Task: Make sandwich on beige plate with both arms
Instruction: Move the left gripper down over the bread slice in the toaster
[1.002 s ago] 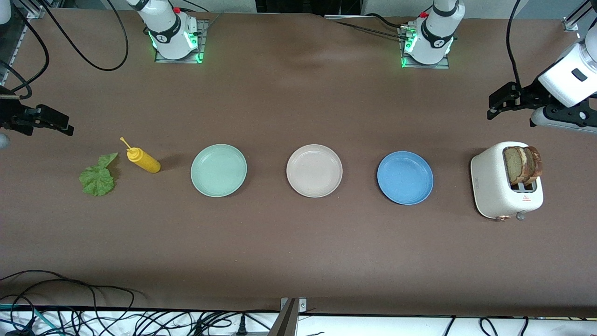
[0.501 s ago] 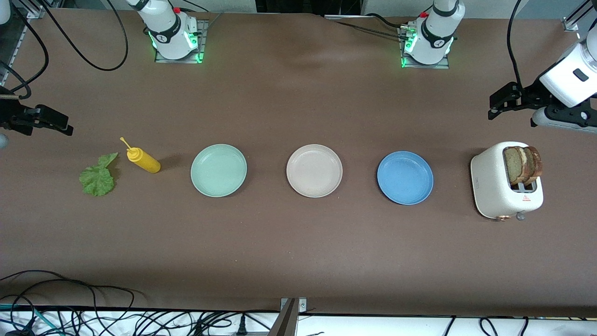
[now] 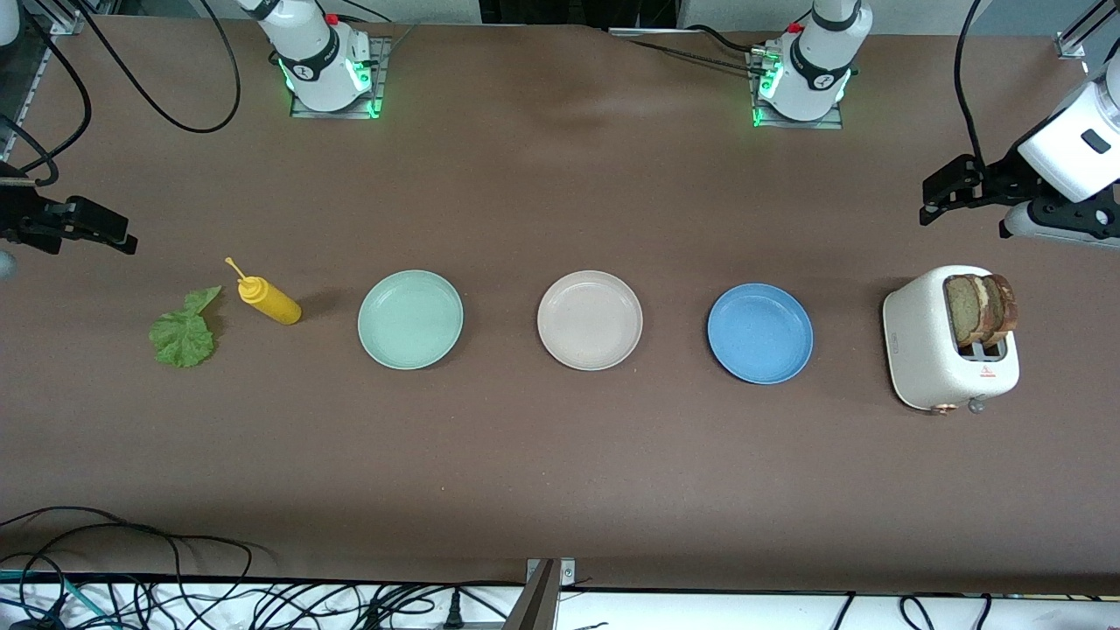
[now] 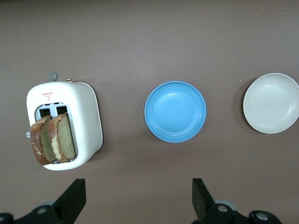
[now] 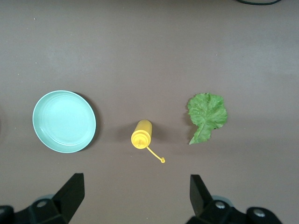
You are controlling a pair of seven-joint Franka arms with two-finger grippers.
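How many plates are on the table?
3, in a row: the mint-green plate nearest the mustard bottle, the beige plate in the middle, the blue plate nearest the toaster.

The toaster [image 3: 949, 350] hides the lower halves of both bread slices [image 3: 980, 308], perhaps more.

**Sandwich parts and plate, unassembled**

Beige plate [image 3: 590, 320], round and shallow, lies bare between the mint and blue plates. Two tan, brown-crusted bread slices [image 3: 980, 309] stand upright in the toaster slots. Ruffled lettuce leaf [image 3: 184, 332] lies flat on the table, beside the yellow bottle.
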